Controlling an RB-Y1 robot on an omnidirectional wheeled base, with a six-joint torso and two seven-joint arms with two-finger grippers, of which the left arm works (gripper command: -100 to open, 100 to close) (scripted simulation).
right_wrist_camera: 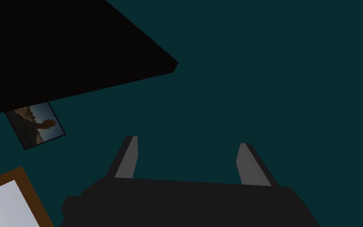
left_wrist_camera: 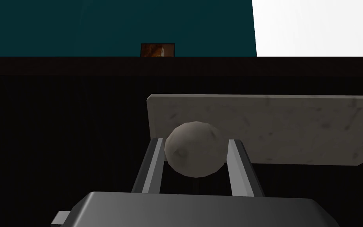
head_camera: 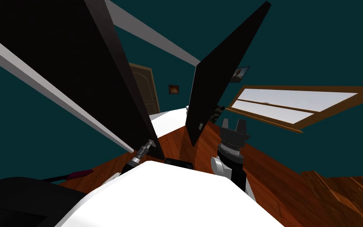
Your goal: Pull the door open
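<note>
**Left end effector (left_wrist_camera: 195,141) clamped on the knob (left_wrist_camera: 194,149) of the dark door (left_wrist_camera: 58,138)**

Closest to the left wrist camera, the dark body of the left end effector is seen along the lower edge. Its two light grey fingers (left_wrist_camera: 153,165) rise from it and are pressed against opposite sides of the round, mottled grey knob. The knob is set at one end of a pale rectangular backplate (left_wrist_camera: 295,128), which lies flat against the near-black face of the door. Beyond the door's edge, a teal wall (left_wrist_camera: 117,23) is visible.

In the head view, the door (head_camera: 70,59) is seen as a tall dark panel running from the upper left corner down toward the middle. The left end effector (head_camera: 148,145) is found at its lower edge, where the knob is gripped. A second dark panel (head_camera: 220,75) stands to the right of it, with a small pale handle (head_camera: 199,126) near its lower corner. Between the two panels, a brown panelled door (head_camera: 145,90) and a small picture (head_camera: 173,89) are seen further off.

The right end effector (head_camera: 235,124) is held just beside the lower part of the second panel, above the wooden floor (head_camera: 295,185). In its own wrist view, the right end effector (right_wrist_camera: 187,142) is shown with its fingers spread apart and nothing held between them.
</note>
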